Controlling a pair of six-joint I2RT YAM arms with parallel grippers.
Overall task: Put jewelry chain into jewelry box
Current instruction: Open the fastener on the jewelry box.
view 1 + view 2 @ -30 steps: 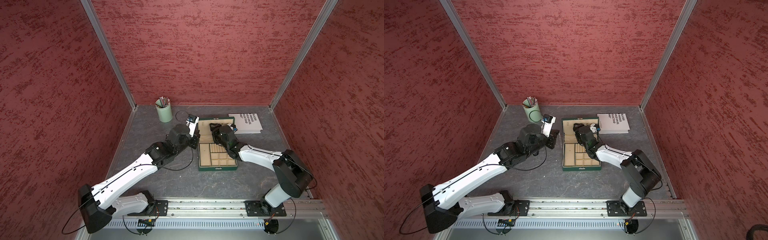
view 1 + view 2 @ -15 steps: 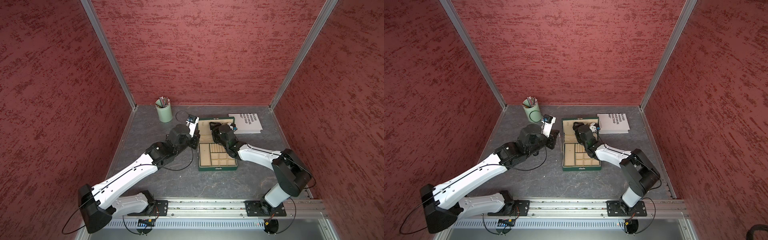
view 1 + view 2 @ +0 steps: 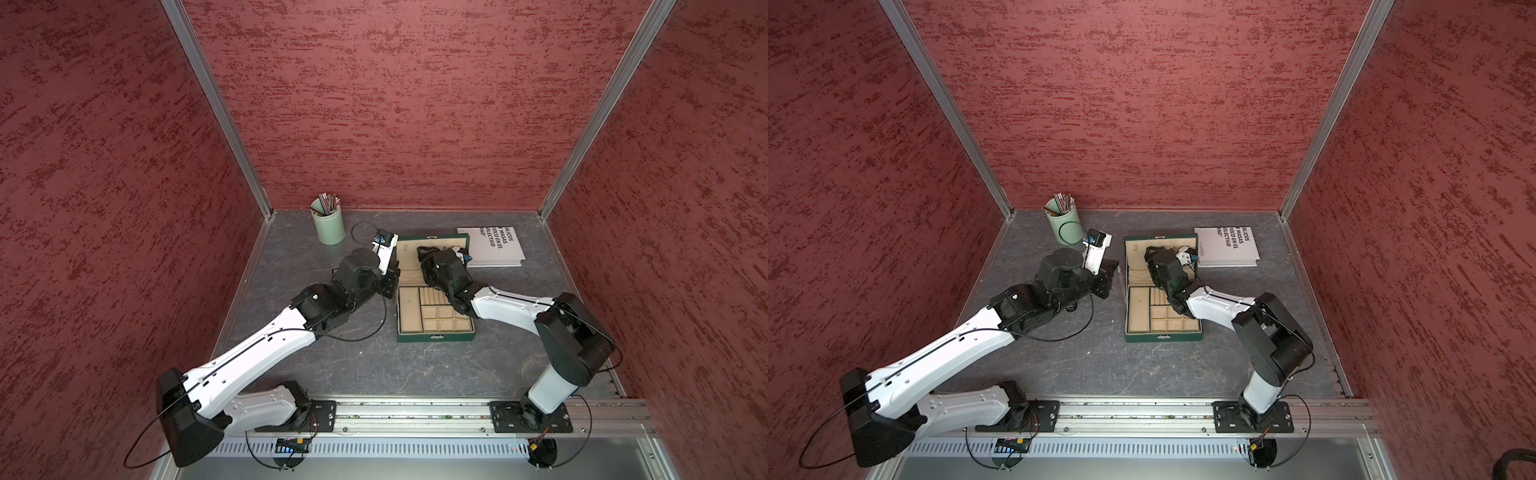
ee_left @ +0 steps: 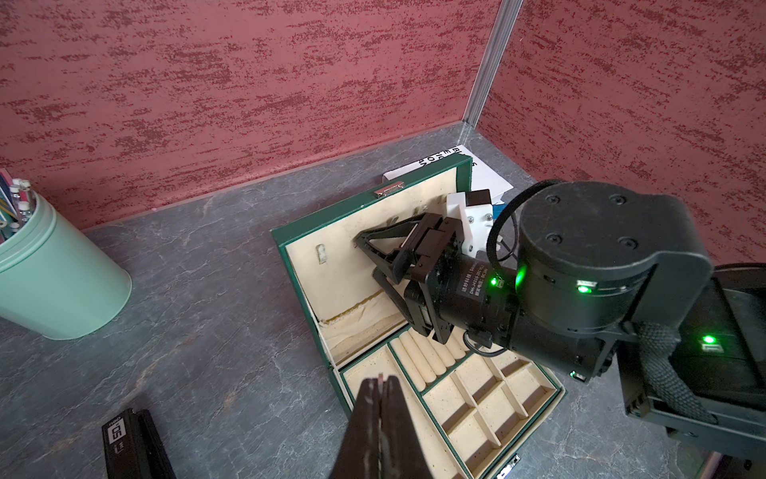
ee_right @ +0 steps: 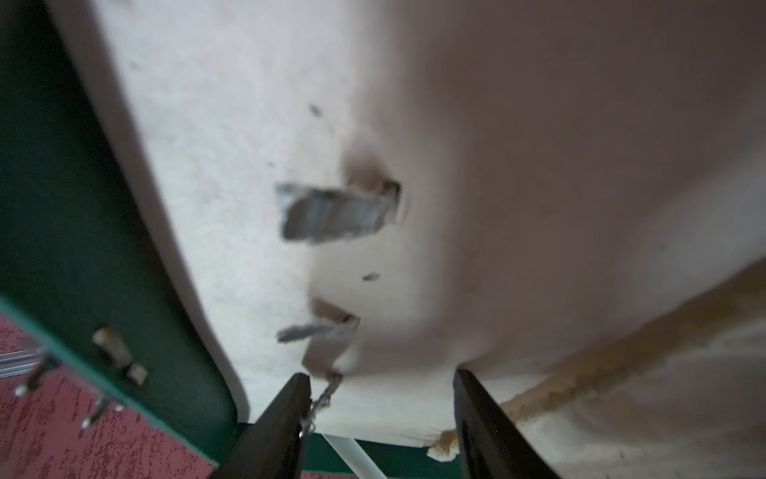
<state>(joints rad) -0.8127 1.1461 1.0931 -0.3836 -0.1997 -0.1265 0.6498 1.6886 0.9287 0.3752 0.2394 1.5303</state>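
Barely anything shifts: both arms hold station at the open jewelry box [image 3: 415, 337], the right hand [image 5: 381, 373] nosed into the lid [image 4: 344, 265], jaws apart, gripping nothing. The jewelry chain [image 5: 324, 398] dangles from the left hand at the box's left edge, so delivery looks close. The left hand [image 4: 379, 379] is clamped shut on the chain.

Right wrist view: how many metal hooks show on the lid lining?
3 hooks: one mid-lining; another nearer the open right gripper, the third right beside its left finger. More may lie outside the frame.
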